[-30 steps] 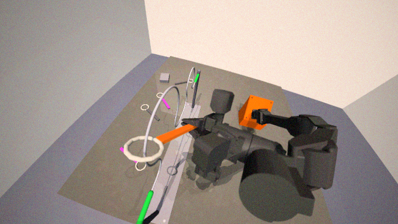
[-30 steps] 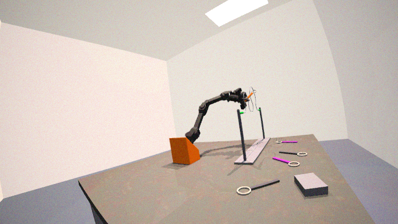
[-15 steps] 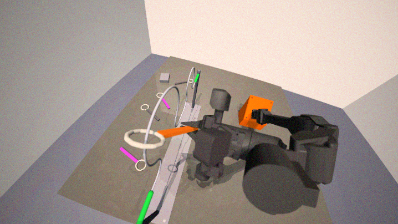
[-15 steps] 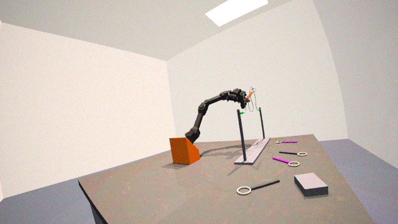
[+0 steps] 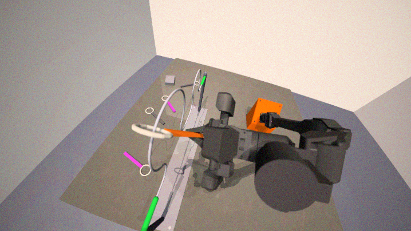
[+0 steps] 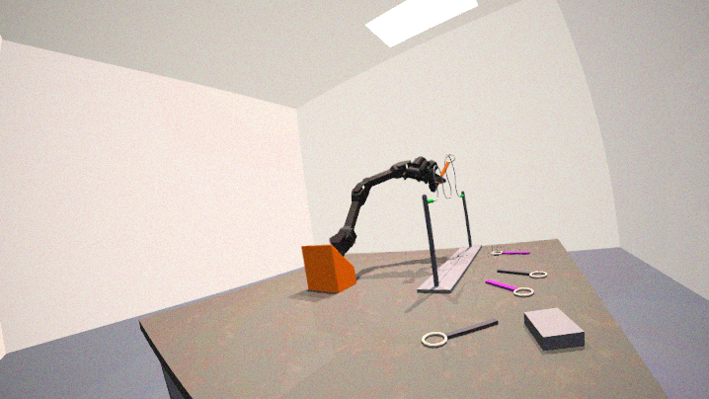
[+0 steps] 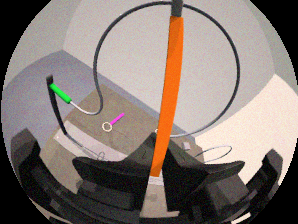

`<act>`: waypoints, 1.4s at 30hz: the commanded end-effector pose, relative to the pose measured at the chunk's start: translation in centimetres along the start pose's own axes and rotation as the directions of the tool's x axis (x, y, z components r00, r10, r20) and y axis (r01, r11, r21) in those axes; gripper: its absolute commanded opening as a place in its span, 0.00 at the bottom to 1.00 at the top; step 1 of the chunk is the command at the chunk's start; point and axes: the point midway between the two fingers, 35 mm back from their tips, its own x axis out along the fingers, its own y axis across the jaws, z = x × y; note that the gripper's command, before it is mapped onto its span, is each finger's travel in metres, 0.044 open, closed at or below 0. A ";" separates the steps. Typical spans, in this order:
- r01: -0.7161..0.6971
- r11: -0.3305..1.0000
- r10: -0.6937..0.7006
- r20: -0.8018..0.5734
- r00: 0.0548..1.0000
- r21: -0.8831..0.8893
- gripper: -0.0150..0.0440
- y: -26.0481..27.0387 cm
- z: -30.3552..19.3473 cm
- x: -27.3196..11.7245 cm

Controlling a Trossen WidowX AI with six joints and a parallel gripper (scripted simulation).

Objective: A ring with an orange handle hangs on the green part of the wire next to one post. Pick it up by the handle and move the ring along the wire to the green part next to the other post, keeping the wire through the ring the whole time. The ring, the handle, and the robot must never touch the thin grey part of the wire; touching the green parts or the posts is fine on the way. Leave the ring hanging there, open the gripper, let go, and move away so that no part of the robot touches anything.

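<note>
The cream ring (image 5: 138, 130) is around the grey wire (image 5: 184, 100) (image 7: 238, 75) on its large loop, in the air between the posts; contact cannot be told. Its orange handle (image 5: 184, 133) (image 6: 444, 169) (image 7: 170, 90) points back to my gripper (image 5: 189, 134) (image 6: 440, 181) (image 7: 157, 136), which is shut on the handle's end. One green part (image 5: 150, 212) (image 6: 462, 195) (image 7: 61, 93) is at the near post in the top view; the other green part (image 5: 203, 79) (image 6: 431, 200) is at the far post (image 5: 201, 97) (image 6: 430, 238). In the wrist view the ring is mostly cut off above.
A pale base strip (image 5: 169, 172) (image 6: 458, 270) carries the posts. Loose rings with magenta handles (image 5: 132, 159) (image 6: 502, 285) and dark handles (image 5: 158, 118) (image 6: 473, 329) lie on the table beyond it, with a grey block (image 5: 169, 80) (image 6: 554, 325). An orange box (image 5: 265, 107) (image 6: 322, 268) is my arm's base.
</note>
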 end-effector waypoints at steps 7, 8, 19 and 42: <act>-0.066 0.990 0.065 0.015 0.998 0.121 0.00 0.4 -0.1 0.0; -0.072 0.989 0.071 0.017 0.997 0.132 0.00 0.4 -0.1 0.0; -0.140 0.958 0.133 0.043 0.990 0.252 0.00 0.9 0.0 0.0; -0.267 0.835 0.239 0.121 0.964 0.481 0.00 1.7 0.3 0.0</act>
